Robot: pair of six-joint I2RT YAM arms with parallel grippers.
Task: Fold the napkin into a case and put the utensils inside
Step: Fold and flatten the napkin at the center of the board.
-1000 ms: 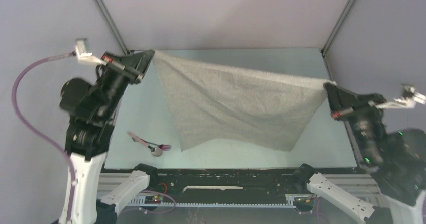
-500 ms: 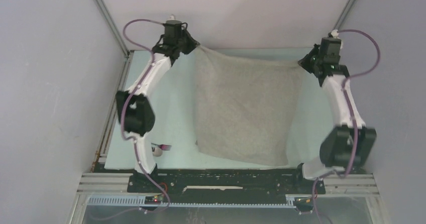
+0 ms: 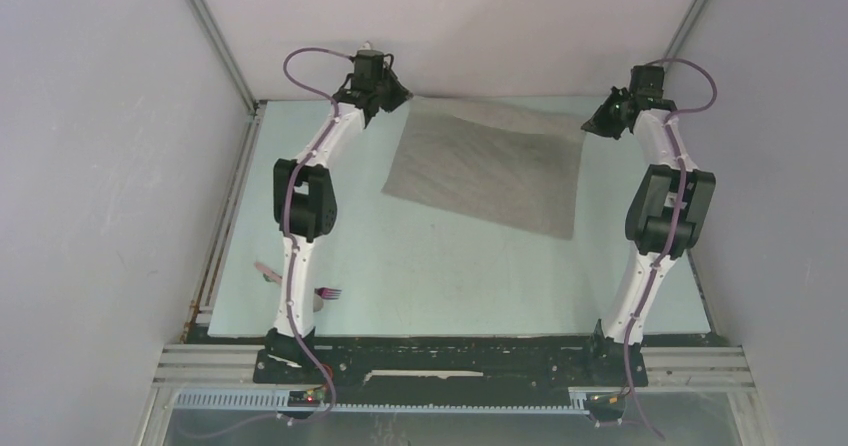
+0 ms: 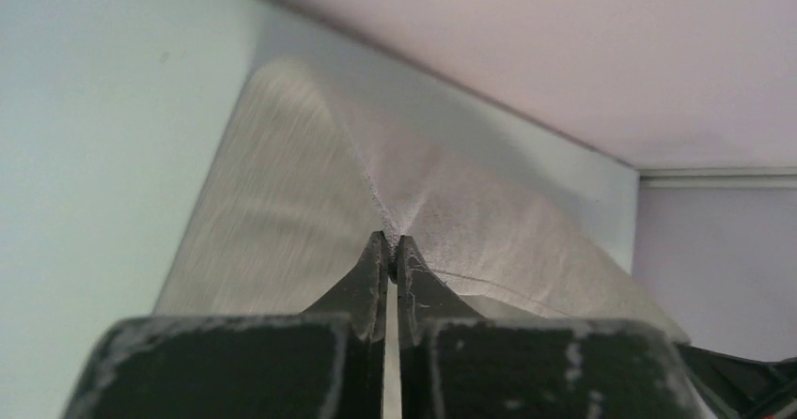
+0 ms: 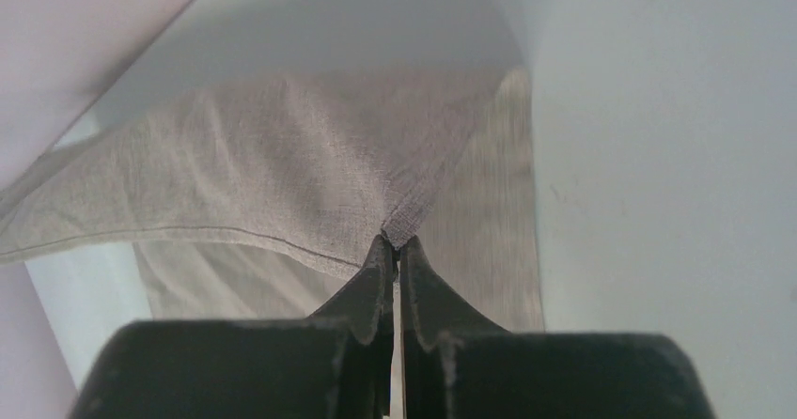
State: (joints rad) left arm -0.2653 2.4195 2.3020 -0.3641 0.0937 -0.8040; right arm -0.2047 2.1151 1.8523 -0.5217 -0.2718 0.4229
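The overhead camera hangs high above and behind the left arm (image 3: 300,198) and right arm (image 3: 668,206). It looks down and forward over the whole table (image 3: 450,266), from far enough back to catch the side walls. The left wrist camera sits just behind the left gripper (image 4: 392,245) and looks along its fingers, very close to one far corner of the napkin (image 4: 282,203). The right wrist camera does the same behind the right gripper (image 5: 396,242) at the other far corner. All three views share the napkin, and the wrist views share the cloth between those corners.

Top external view: no readable text.
Left wrist view: no readable text.
Right wrist view: no readable text.
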